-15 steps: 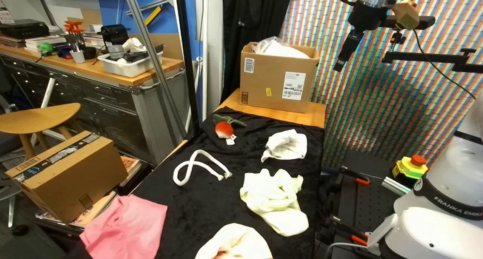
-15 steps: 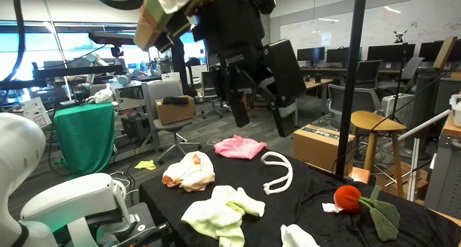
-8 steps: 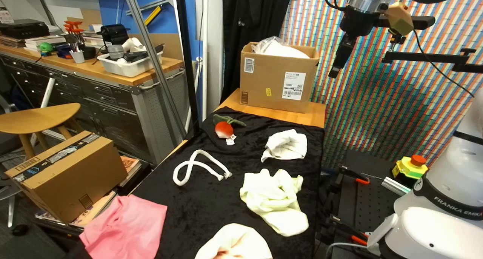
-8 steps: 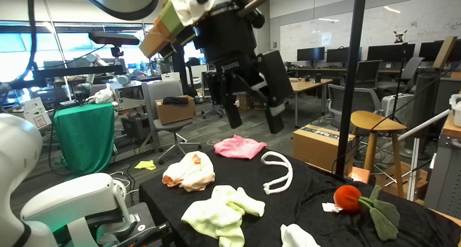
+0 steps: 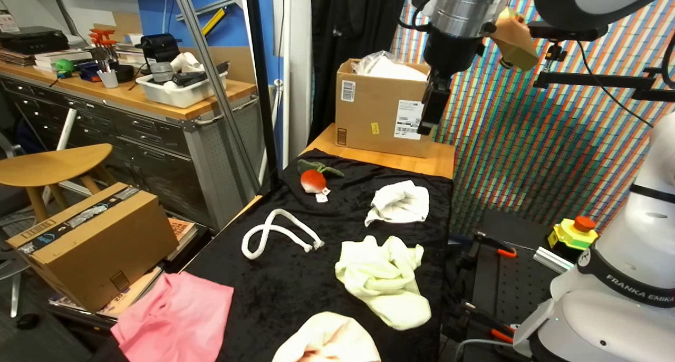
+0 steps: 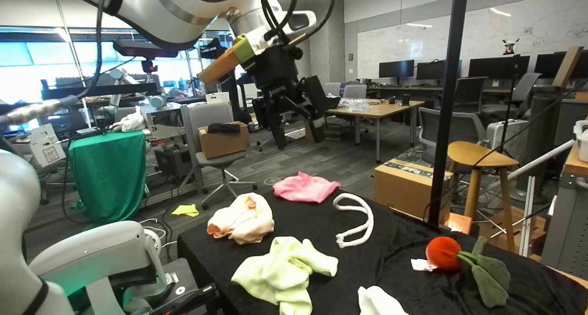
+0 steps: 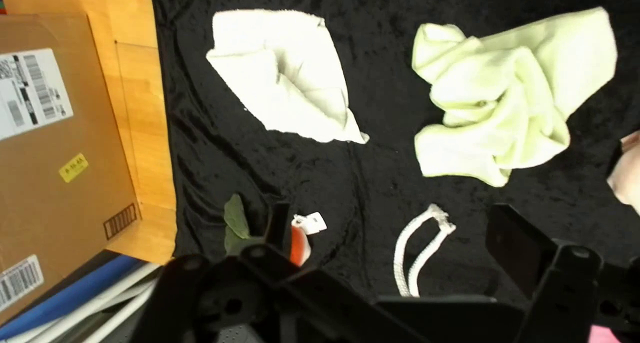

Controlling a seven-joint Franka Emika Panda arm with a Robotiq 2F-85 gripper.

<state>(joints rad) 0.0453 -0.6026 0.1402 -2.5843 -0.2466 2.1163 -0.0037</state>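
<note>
Black cloth (image 5: 285, 293) covers most of the wooden table (image 5: 442, 162) before me, and on it lies a white rope (image 5: 267, 228), crossing over itself in a loop. High over the table hangs the gripper (image 6: 299, 139), its two fingers (image 7: 520, 248) spread apart, well above everything that lies there; from the wrist, the rope shows below, in the gap between them. Near the rope lie a pale green cloth (image 5: 382, 283) and a pink cloth (image 6: 305, 188); also around it are a white cloth (image 5: 403, 201), a peach cloth (image 6: 248, 218) and a red and green toy radish (image 6: 443, 253). Well apart from the rope, a large cardboard box (image 5: 382, 108) stands on the table's uncovered end. Farther from the rope, off the table, are a wooden stool (image 5: 52, 165) and a workbench (image 5: 158, 159).
</note>
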